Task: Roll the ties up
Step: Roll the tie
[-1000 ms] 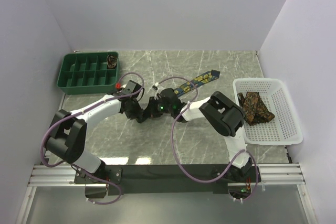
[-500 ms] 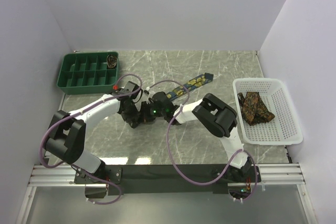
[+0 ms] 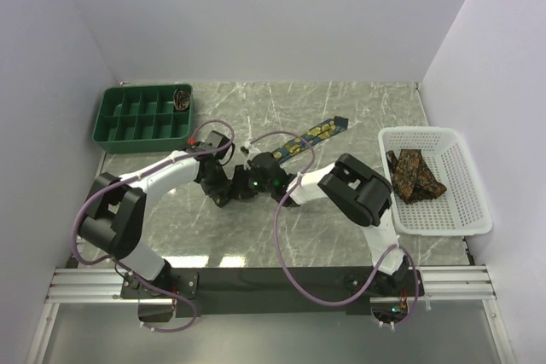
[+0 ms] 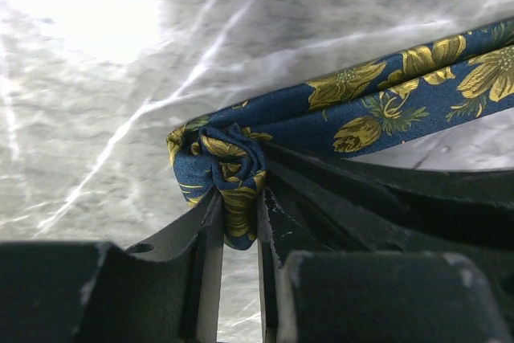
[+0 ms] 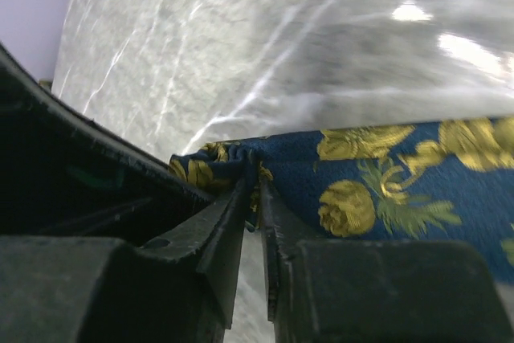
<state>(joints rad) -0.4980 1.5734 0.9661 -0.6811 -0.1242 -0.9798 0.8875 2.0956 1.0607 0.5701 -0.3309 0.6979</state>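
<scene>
The left claw and the right claw meet near the middle of the tabletop, a little toward its left edge. I read the left claw as clamped on the navy tie. In its wrist view the two fingers pinch a small tight coil of blue cloth with yellow flowers. The wound end of the coil faces the camera and sticks out just past the fingertips. The right claw comes in from the opposite side and is slightly open at the same tie. Its wrist view shows its fingers nearly together, with a bunched fold of the printed cloth just beyond the narrow slot between them. From the coil the rest of the navy tie runs out as a flat strip, diagonally toward the far right corner. Its pointed tip lies on the marble, short of the far edge and apart from the white basket. From above, the two claws sit so close that I cannot separate their fingertips, and the dark hardware hides the coil. The basket sits against the right edge and holds brown gold-patterned ties in a loose heap toward its left side. The green tray sits at the far left corner, with one rolled tie standing in its far right compartment. Purple cables loop above the near half of the tabletop.
</scene>
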